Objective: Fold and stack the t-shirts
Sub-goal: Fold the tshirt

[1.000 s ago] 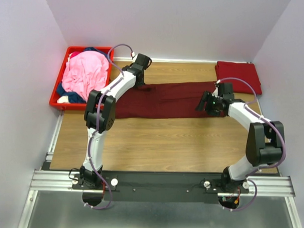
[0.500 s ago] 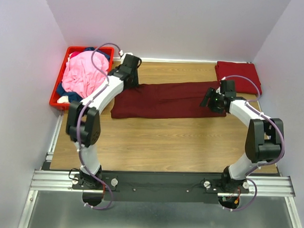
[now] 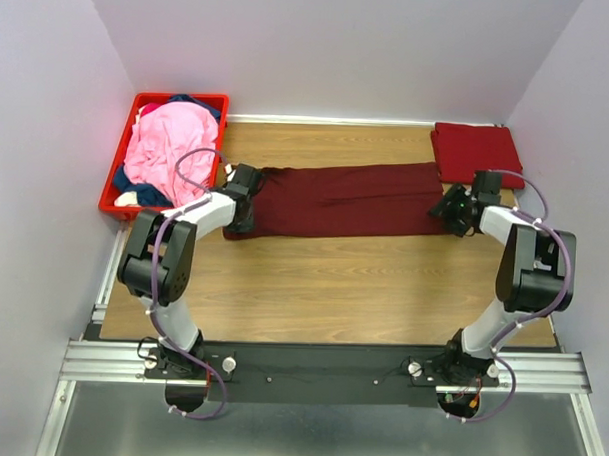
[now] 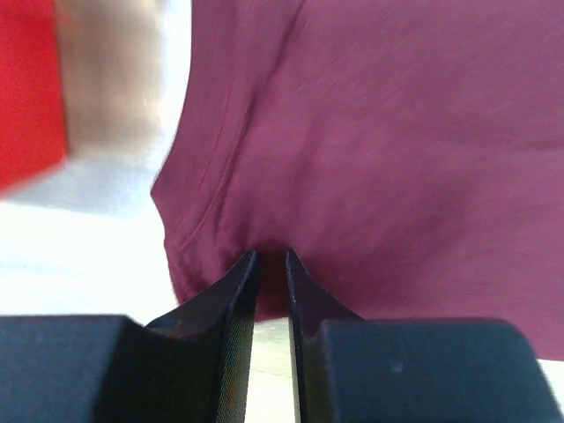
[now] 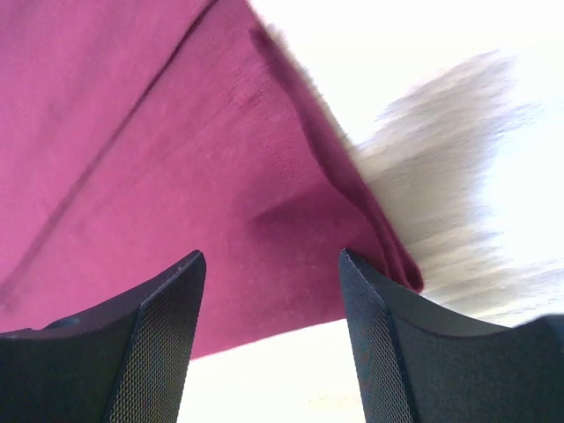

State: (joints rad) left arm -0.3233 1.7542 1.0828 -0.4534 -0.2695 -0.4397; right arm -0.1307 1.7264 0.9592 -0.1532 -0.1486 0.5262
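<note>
A dark maroon t-shirt (image 3: 346, 197), folded into a long strip, lies across the middle of the table. My left gripper (image 3: 241, 204) is at its near left corner. In the left wrist view the gripper (image 4: 269, 256) is shut on the hem of the maroon t-shirt (image 4: 379, 150). My right gripper (image 3: 455, 208) is at the strip's right end. In the right wrist view the gripper (image 5: 271, 256) is open, with the edge of the maroon t-shirt (image 5: 176, 176) just ahead of the fingertips. A folded red t-shirt (image 3: 477, 152) lies at the back right.
A red plastic crate (image 3: 113, 199) stands at the back left, holding a crumpled pink t-shirt (image 3: 167, 148) over navy cloth (image 3: 194, 101). Walls close in the table on the left, back and right. A metal rail (image 3: 320, 367) runs along the near edge.
My left gripper came from the shirt's far left edge down to its near left corner and shut on it. My right gripper moved right to the shirt's right end. The shirt stayed in place.
</note>
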